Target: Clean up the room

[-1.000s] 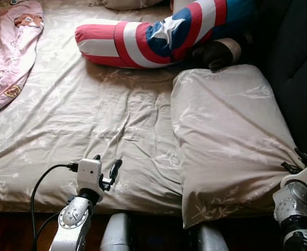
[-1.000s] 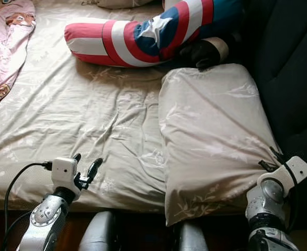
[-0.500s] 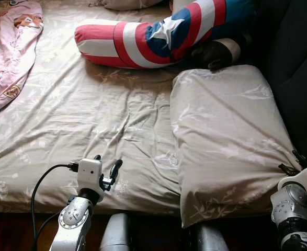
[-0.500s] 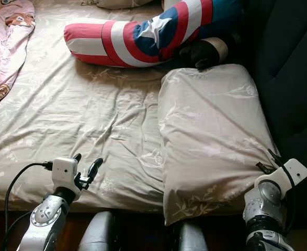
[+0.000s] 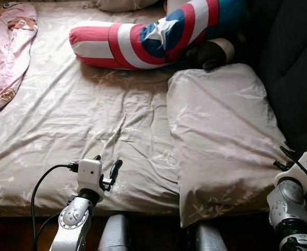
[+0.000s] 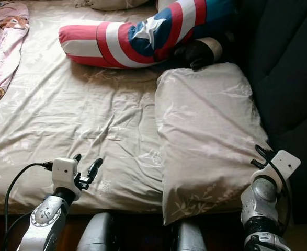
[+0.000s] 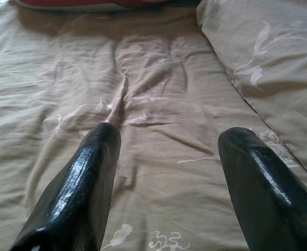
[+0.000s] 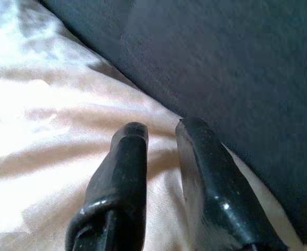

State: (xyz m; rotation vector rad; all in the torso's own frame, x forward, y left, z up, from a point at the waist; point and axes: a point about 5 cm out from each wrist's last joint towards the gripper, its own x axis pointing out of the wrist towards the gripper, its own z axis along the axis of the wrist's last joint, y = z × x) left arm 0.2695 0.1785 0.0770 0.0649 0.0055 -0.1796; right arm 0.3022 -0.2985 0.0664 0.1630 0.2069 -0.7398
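Left eye view: beige pillow (image 5: 221, 141) lies on the bed (image 5: 64, 120) beside the dark headboard (image 5: 294, 68). Right claw (image 8: 161, 133), fingers narrow, touches its corner. Left claw (image 5: 105, 163), spread wide, hovers over rumpled sheet. Striped bolster (image 5: 143, 39) and pink blanket (image 5: 7, 52) unsorted; tidying seemingly barely underway.

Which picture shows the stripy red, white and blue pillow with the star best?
The left eye view: the striped pillow lies across the far end of the bed, star and stripes plain. The right eye view shows much the same. The left wrist view catches just a red sliver of it at the edge.
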